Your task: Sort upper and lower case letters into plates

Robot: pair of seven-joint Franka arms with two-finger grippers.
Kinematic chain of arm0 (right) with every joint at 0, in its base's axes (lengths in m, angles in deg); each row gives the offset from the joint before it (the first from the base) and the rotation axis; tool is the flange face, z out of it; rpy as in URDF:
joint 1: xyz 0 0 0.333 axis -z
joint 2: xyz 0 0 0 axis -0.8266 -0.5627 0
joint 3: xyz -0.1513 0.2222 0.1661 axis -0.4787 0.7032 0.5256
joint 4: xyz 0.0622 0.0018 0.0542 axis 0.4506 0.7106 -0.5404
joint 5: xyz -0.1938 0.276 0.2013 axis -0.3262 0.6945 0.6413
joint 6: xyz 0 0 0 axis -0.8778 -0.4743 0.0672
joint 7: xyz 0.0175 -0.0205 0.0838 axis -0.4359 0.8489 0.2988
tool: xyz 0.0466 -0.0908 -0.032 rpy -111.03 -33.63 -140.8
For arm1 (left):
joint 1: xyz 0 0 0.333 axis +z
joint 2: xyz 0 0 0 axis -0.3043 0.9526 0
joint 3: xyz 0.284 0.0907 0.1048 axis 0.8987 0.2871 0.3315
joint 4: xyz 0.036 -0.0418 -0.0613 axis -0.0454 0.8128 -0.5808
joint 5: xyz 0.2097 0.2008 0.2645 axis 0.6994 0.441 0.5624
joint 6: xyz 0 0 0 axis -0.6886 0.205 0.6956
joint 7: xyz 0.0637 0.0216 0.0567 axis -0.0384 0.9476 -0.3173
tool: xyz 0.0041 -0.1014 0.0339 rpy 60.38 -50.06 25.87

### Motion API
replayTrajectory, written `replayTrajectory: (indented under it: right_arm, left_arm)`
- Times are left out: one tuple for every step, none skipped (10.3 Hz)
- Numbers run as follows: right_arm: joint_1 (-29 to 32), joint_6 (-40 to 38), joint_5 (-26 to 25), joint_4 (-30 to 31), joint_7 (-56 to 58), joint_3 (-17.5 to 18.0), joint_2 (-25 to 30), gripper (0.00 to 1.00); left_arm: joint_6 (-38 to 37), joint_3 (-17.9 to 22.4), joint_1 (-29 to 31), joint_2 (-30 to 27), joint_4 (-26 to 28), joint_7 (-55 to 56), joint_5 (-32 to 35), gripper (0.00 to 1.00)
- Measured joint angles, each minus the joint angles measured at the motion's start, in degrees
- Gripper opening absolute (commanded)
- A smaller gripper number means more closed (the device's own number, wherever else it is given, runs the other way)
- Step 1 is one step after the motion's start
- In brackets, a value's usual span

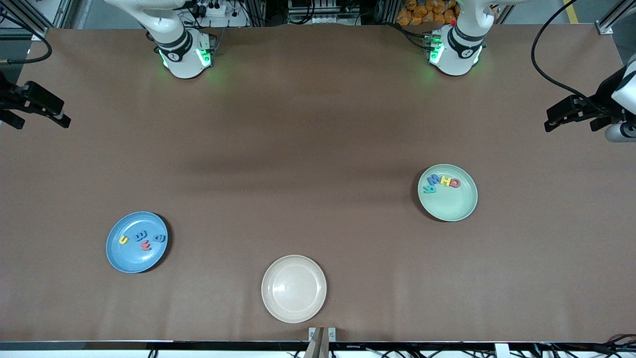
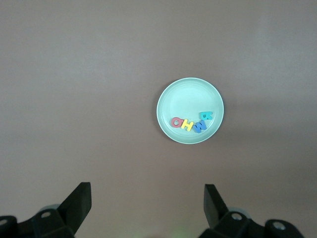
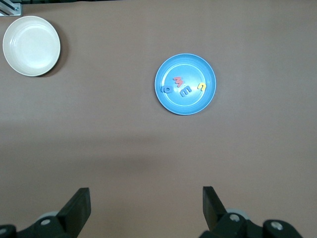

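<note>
The small flat foam letters all lie inside plates already: four capitals, a teal one, a blue one, a yellow one and a red one (image 1: 441, 182), sit in an arc along the upper inner edge of the pale green round shallow plate (image 1: 447, 206) at the middle right of the front view, and four more, yellow, blue, red and blue (image 1: 142, 239), sit in a loose row across the middle of the blue round shallow plate (image 1: 121, 261) at the lower left of that frame. No letter shows on the bare brown table (image 1: 308, 149), and the cream-white round plate (image 1: 294, 288) at the bottom centre of the front view holds nothing. Judging by this, the sorting looks finished, so no letter seems left to pick. Outward from the plates, the left gripper (image 1: 571, 115) hangs at the right edge of the front view, over the table's edge at the left arm's end, its fingers spread wide and holding nothing; the green plate shows well apart from it, in the middle of the left wrist view. The right gripper (image 1: 37, 107) hangs at the left edge of the front view, over the right arm's end of the table, likewise spread wide and empty, with the blue plate well apart from it. Each arm is the nearer one to its own plate; both appear to be waiting.
</note>
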Motion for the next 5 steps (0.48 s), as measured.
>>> replayTrajectory:
  right_arm:
    - [0.03,0.07,-0.03,0.00,0.00,-0.01,-0.01,1.00]
    - [0.03,0.08,-0.09,0.00,0.00,-0.01,-0.01,1.00]
    - [0.03,0.08,-0.28,0.00,0.00,0.00,-0.03,1.00]
    - [0.04,0.07,-0.55,0.03,0.00,0.00,-0.04,1.00]
    - [0.03,-0.01,-0.68,0.11,0.00,0.01,-0.06,1.00]
  left_arm:
    - [0.00,0.05,-0.01,-0.05,0.00,0.00,0.00,1.00]
    - [0.00,0.11,-0.01,-0.12,0.00,0.00,0.00,1.00]
    - [0.00,0.13,-0.03,-0.21,0.00,0.00,0.00,1.00]
    - [0.00,0.13,-0.10,-0.31,0.00,0.00,0.00,1.00]
    - [0.14,0.13,-0.18,-0.37,0.00,0.00,0.00,1.00]
